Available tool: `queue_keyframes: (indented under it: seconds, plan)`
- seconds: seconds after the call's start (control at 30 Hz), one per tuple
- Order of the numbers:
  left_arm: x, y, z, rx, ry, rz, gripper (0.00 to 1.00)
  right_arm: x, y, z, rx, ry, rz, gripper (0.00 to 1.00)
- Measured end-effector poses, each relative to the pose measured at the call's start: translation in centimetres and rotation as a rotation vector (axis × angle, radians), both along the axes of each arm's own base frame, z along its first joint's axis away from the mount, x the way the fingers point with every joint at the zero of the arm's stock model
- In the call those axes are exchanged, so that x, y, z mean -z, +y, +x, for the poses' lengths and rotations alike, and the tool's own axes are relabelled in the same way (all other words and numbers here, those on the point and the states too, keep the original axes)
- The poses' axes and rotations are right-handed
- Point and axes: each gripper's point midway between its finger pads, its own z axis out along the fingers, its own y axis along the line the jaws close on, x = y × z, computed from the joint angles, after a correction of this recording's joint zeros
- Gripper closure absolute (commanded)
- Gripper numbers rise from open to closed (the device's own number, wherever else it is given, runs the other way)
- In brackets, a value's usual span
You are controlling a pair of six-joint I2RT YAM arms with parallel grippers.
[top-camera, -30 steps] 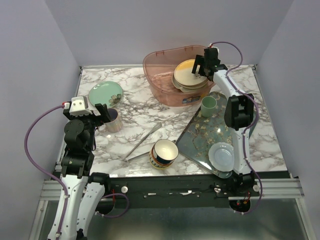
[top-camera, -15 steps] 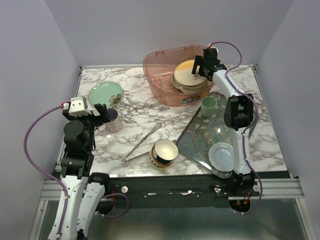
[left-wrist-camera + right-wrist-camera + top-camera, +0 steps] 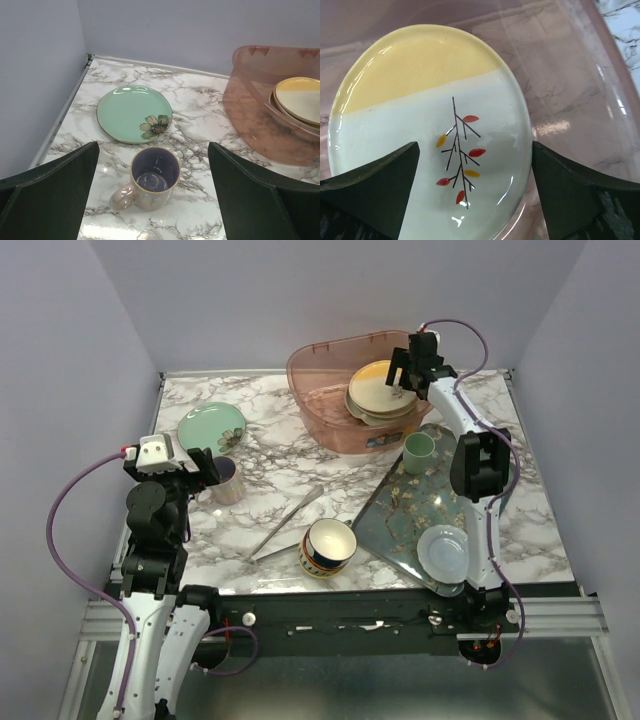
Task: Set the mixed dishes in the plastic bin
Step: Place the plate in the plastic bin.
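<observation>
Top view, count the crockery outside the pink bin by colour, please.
Green: 2, plate and cup
Lilac: 1, mug
Pale blue: 1, dish
Navy and yellow: 2, stacked bowls
Total: 6

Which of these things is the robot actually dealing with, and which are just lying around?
Job: pink bin, stacked plates inside, mint-green plate, lilac mug, patterned bowls, green cup, pale blue dish.
Lying about: metal tongs, floral tray.
</observation>
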Motion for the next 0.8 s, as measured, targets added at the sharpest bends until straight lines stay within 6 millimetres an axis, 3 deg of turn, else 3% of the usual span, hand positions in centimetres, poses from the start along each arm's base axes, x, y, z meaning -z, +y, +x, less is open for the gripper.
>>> queue_keyframes:
  seconds: [0.4, 0.57, 0.8]
  plan:
    - [-0.1, 0.1, -0.1, -0.003, -0.005, 0.0, 0.01, -4.5, -1.0, -0.2, 0.023, -0.071, -0.02, 0.0]
    - [-0.1, 0.1, -0.1, -0.003, -0.005, 0.0, 0.01, -5.3, -1.9, -0.4, 0.036, -0.079, -0.022, 0.0]
    - [-0.1, 0.1, -0.1, -0.003, -0.005, 0.0, 0.01, -5.6, -1.5, -2.0, -0.017, -0.056, -0.022, 0.0]
